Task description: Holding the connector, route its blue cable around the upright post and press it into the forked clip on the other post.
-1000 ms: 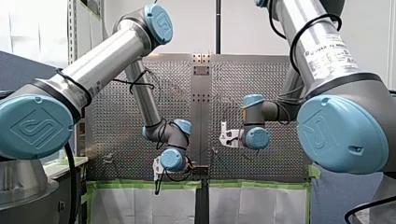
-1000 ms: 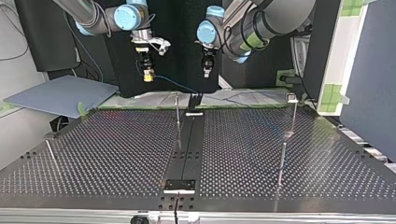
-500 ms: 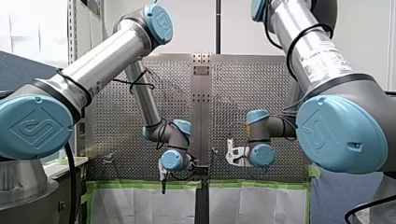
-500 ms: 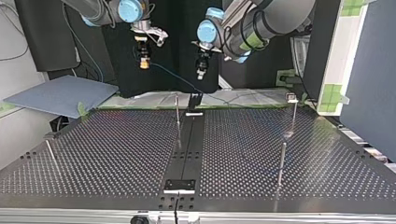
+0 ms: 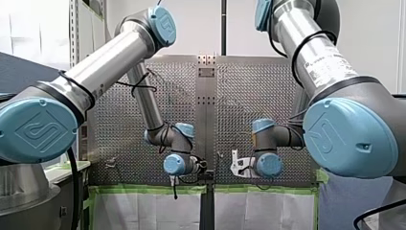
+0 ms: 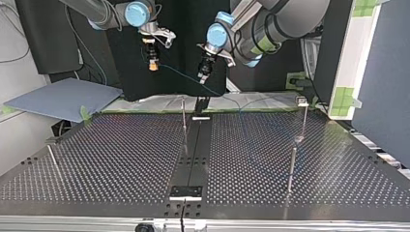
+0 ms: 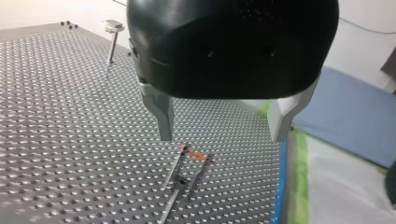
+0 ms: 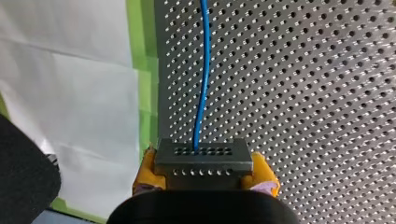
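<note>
Lettering: print on my right arm (image 5: 321, 56) reads to me as "UNIVERSAL ROBOTS"; the smaller lines are unreadable.
Hard to see: forked clip, too small for me to pick out; one upright post (image 6: 183, 117) is plain.
Connector (image 8: 203, 162): clamped between the yellow pads of my right gripper (image 8: 205, 171), long axis across the fingers, over the table (image 8: 303, 93) at its taped edge.
Blue cable (image 8: 203, 79): leaves the connector's face straight ahead.
Idle side: my left gripper (image 7: 222, 134) is spread wide.

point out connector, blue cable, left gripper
connector (image 8: 201, 159): right wrist view, its grey holed face
blue cable (image 8: 205, 70): right wrist view, mid-run over the table
left gripper (image 7: 222, 136): left wrist view, midway between fingertips
</note>
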### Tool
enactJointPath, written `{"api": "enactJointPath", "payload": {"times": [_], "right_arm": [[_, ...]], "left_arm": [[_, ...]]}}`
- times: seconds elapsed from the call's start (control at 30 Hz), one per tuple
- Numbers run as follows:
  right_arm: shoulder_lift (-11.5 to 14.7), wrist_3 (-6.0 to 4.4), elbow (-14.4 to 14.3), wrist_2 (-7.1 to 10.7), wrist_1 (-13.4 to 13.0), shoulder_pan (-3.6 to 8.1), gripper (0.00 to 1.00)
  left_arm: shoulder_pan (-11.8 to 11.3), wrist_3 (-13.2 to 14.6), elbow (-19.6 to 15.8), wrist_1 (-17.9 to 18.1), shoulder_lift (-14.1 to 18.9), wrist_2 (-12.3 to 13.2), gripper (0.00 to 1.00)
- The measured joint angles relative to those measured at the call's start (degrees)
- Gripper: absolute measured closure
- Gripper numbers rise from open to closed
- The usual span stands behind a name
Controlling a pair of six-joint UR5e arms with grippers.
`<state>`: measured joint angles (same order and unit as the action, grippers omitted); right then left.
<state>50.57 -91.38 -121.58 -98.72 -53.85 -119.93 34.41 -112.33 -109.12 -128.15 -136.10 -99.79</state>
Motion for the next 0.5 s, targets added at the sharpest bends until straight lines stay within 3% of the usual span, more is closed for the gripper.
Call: {"api": "enactJointPath", "payload": {"times": [0.27, 0.5], "right_arm": [[2.88, -0.71, 0.31, 2.83, 0.83, 0.25, 1.0], [3.25, -0.74, 0.32, 3.74, 0.93, 0.13, 1.0]], "left_arm": [[-0.99, 2.74, 0.03, -2.76, -0.46, 0.47, 0.0], [-1.03, 1.91, 0.47, -1.82, -0.49, 1.83, 0.0]]}}
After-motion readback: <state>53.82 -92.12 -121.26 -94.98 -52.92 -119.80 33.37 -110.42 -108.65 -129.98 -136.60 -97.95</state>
